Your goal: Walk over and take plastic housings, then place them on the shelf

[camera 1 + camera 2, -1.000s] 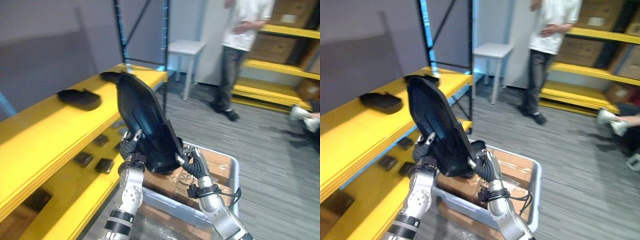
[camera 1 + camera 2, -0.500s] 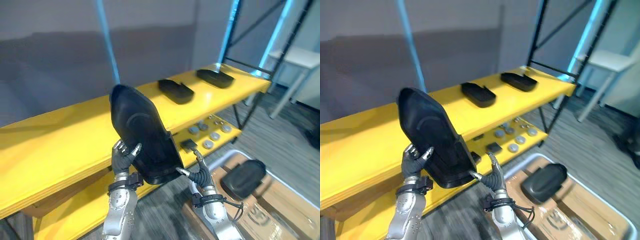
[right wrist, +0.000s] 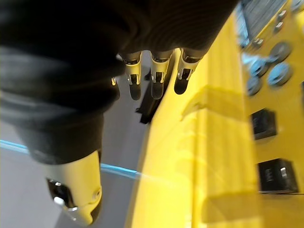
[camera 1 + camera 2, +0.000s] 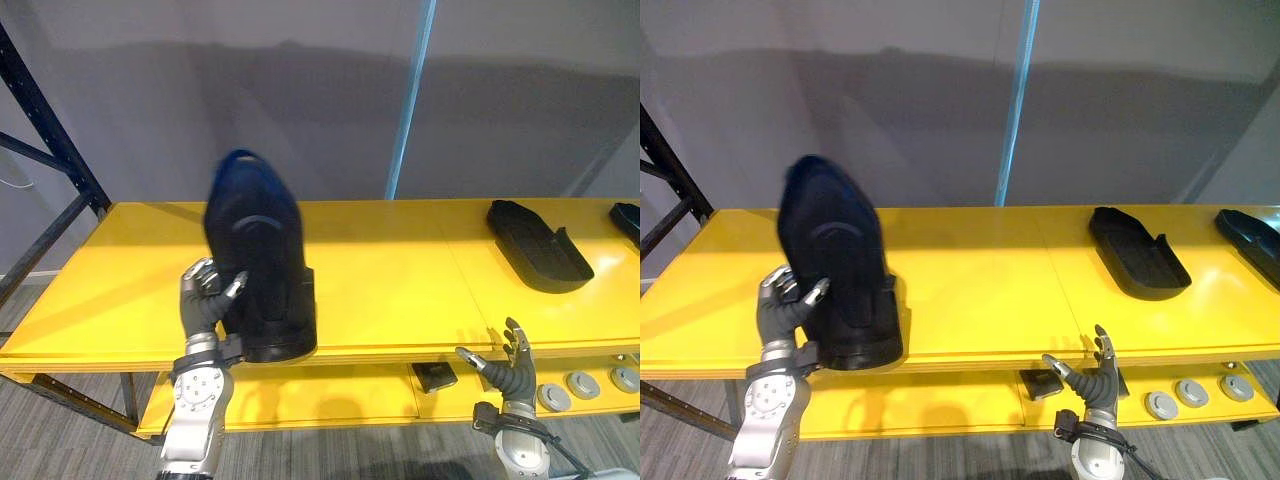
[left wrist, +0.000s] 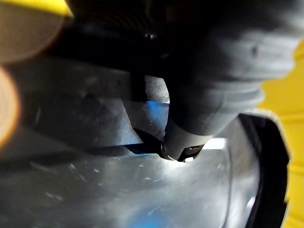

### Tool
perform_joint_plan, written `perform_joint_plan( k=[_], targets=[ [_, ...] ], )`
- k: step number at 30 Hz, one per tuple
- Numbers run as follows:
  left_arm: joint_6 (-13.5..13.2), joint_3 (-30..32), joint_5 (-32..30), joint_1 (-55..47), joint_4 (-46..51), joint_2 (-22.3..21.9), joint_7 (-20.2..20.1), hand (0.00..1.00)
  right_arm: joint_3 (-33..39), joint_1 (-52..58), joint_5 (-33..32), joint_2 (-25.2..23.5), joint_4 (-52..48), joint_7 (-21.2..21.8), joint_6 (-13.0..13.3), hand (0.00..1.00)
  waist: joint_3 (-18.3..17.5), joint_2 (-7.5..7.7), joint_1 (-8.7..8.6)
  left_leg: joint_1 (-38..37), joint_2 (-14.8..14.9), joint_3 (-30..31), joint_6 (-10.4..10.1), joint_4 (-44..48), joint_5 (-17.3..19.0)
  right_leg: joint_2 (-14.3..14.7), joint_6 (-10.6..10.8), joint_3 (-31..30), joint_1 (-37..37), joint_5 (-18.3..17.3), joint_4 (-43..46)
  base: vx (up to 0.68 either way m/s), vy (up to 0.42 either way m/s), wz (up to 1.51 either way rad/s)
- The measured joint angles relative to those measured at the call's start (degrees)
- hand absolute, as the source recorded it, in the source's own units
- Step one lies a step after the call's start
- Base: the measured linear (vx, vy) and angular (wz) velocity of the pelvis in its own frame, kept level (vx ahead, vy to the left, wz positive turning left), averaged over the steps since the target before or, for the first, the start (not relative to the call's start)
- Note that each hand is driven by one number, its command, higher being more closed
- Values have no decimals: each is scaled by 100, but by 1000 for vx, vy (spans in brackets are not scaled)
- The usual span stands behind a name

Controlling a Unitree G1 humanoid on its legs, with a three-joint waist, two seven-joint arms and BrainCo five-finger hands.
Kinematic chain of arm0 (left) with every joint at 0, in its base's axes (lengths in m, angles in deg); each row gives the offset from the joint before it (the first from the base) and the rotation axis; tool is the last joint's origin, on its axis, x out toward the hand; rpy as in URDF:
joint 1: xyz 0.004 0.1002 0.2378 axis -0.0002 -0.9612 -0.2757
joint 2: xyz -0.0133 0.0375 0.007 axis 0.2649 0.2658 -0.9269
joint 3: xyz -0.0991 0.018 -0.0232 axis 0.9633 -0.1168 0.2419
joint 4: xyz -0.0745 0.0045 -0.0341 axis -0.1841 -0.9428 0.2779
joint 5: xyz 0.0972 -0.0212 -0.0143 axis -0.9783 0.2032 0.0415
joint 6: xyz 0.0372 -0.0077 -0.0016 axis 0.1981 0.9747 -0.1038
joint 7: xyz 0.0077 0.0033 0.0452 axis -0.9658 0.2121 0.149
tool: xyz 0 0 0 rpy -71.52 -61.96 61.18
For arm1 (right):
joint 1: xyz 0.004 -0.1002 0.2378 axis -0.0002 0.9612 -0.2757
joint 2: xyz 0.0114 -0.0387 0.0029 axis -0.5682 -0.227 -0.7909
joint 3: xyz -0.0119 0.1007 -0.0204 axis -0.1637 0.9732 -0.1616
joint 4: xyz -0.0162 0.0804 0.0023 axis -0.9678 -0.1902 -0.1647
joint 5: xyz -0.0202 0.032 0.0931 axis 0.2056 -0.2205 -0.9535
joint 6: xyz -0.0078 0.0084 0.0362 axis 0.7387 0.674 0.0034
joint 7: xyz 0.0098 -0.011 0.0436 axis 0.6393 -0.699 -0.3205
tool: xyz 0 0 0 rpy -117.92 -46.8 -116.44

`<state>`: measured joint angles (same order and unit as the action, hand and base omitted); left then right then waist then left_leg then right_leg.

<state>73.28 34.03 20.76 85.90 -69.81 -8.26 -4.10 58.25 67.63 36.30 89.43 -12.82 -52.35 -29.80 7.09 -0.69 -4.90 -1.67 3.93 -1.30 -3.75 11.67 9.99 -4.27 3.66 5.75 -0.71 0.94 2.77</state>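
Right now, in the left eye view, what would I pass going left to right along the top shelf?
Black post → upright housing, with the left hand on it → flat housing → third housing at the picture's edge.

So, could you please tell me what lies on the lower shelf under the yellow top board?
A small black block and grey round discs lie toward its right end. The top board covers the shelf's back, so anything there is hidden.
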Motion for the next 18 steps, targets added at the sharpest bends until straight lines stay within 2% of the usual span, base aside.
perform_joint_plan(
  k=[2,7,8,10,13,17,18],
  targets=[
    [18,36,3,526,-408,68,9,100,64,223,-154,-35,-309,105,37,0,5,-8,-27,2,-42,-73,-15,-16,-11,-39,1,-7,14,0,-50,53,59,4],
    [60,53,267,1447,-1162,714,53,100,56,821,-154,-222,-994,329,180,0,32,-53,-315,-44,-112,-478,-17,-273,-16,-95,16,-188,-128,10,-163,11,84,-24],
    [80,53,467,1721,-1416,925,42,100,32,977,-153,-266,-1033,410,206,0,39,-65,-407,-57,-111,-629,-17,-358,-16,-78,21,-306,-218,26,-165,-2,44,-38],
    [118,45,723,2018,-1689,1044,22,100,26,1109,-152,-266,-1058,465,211,0,57,-95,-451,-66,-109,-773,-17,-399,-16,-60,20,-415,-295,51,-173,-3,45,-43],
    [165,-81,1397,2605,-2358,1312,-5,100,-238,1412,-152,-261,-1295,580,231,0,130,-206,-662,-174,-102,-1017,-16,-549,-16,-9,3,-678,-349,107,-230,5,36,-39],
    [187,-534,2224,3153,-2961,1426,-104,100,-544,1612,-152,-224,-1397,668,231,0,188,-264,-755,-121,-121,-1301,-16,-564,-16,6,14,-922,-543,145,-231,-12,28,-39],
    [194,-685,2436,3297,-3158,1426,-121,100,-648,1617,-151,-178,-1405,696,231,0,237,-270,-827,-94,-134,-1367,-16,-559,-16,4,19,-1001,-586,176,-257,-19,23,-30]
  ],
)
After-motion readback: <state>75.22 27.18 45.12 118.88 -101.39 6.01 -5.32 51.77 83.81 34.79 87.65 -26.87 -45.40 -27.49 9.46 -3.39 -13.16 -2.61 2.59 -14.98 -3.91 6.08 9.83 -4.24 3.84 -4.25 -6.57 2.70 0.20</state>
